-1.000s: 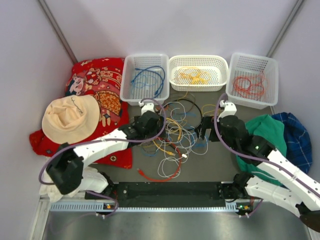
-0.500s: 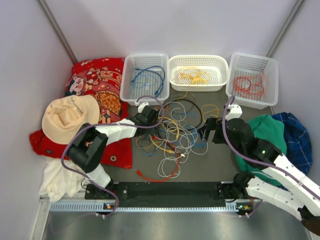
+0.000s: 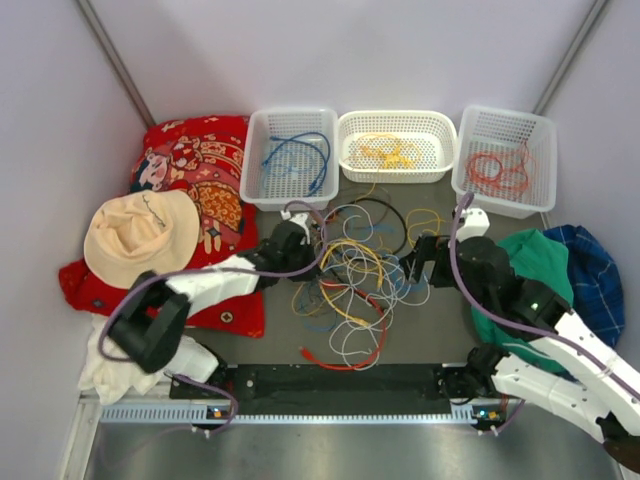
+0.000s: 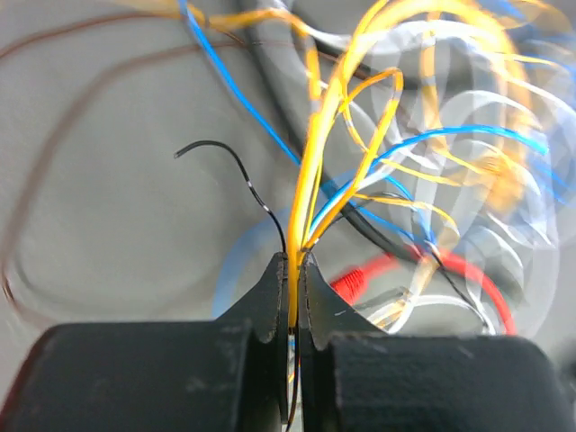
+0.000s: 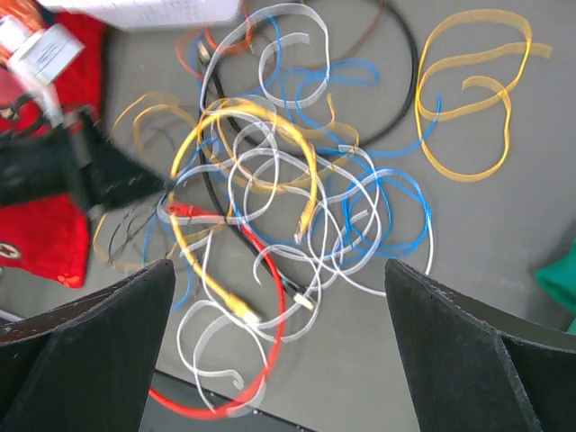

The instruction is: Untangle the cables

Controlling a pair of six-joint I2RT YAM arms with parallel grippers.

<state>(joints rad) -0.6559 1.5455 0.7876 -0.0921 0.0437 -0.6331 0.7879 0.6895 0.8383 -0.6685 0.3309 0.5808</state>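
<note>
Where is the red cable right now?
In the top view the red cable curls at the near edge of the tangle, just ahead of the black rail between the arm bases.

A dark grey desk [image 3: 430, 322] filled the middle of the scene, its matte top evenly lit, with only soft shadows. Three plain, pale lilac-white panels closed it in: a far wall [image 3: 340, 50], a left wall [image 3: 40, 120] and a right wall [image 3: 612, 90]. None of them showed a window. A dark grey strut [image 3: 115, 60] ran slantwise along the far left corner, and a second strut [image 3: 570, 55] ran along the far right one. At the near edge lay a black plate [image 3: 340, 378], then a white slotted rail [image 3: 300, 412], then a brushed metal ledge [image 3: 300, 452].
</note>
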